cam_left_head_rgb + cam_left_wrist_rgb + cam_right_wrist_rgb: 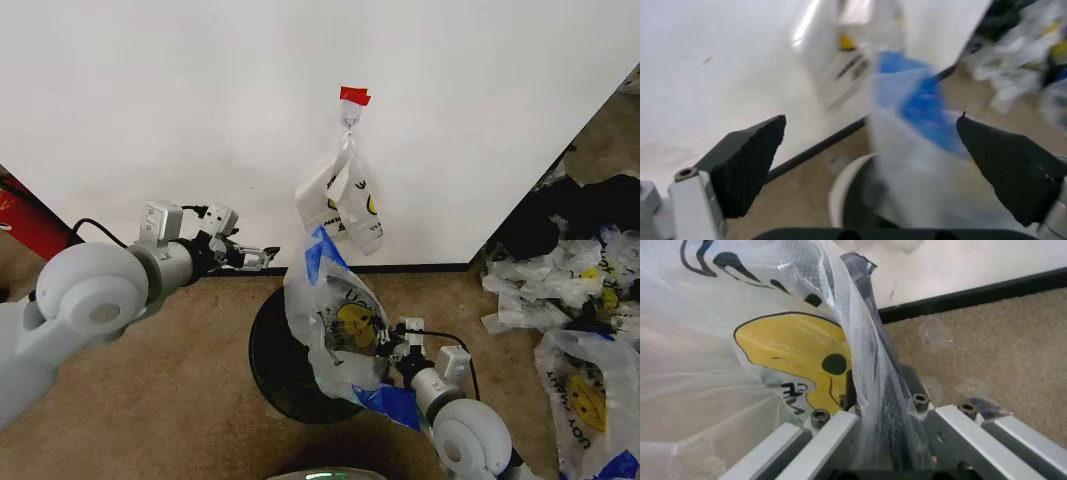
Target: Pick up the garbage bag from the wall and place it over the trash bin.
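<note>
Garbage bag (340,320) clamped in right jaws over trash bin (275,365) | left jaws spread | tan carpet (190,350), white wall (200,100)

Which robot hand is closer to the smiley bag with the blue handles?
Right. The right gripper is clamped on the garbage bag; the left gripper hovers open beside it, apart.

Tan carpet floor (190,370), trash bin (275,365), heaped white bags (560,290)

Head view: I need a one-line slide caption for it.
Right gripper holds the garbage bag over the trash bin; open left gripper hovers beside it, near the wall.
</note>
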Available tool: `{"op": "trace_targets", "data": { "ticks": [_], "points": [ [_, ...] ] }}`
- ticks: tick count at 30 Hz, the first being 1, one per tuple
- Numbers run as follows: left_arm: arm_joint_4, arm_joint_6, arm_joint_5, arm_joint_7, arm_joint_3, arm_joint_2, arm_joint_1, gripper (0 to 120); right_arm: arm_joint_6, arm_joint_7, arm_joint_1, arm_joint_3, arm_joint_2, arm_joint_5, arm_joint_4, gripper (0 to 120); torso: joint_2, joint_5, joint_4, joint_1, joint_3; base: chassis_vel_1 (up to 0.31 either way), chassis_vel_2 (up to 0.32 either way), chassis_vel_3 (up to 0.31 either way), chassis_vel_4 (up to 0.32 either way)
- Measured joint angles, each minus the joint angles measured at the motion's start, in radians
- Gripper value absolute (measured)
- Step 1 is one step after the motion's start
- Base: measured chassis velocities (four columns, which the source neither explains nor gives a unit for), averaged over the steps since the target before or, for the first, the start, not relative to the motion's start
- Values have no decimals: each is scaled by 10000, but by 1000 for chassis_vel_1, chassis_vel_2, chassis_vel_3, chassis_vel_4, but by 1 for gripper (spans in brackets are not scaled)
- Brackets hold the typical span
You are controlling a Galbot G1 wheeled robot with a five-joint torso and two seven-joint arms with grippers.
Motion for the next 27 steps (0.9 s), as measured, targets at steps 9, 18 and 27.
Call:
{"op": "trace_targets", "data": {
  "ticks": [9, 18, 27],
  "points": [
    [-794, -297, -1294, -1157, 1296, -906, -35, 100, -124, 414, 122, 3, 187, -142, -69, 0, 0, -4, -1, 0, 0, 0, 0, 0, 0],
    [37, -320, -1501, -1826, 2594, -1823, -618, 100, -133, 449, 13, 17, 326, -423, 37, 0, 0, -1, -1, 0, 0, 0, 0, 0, 0],
    [612, 69, -317, -2346, 3140, -2026, -557, 94, -106, 358, -16, 24, 362, -510, 33, 0, 0, -3, -1, 0, 1, 0, 0, 0, 0]
  ]
}}
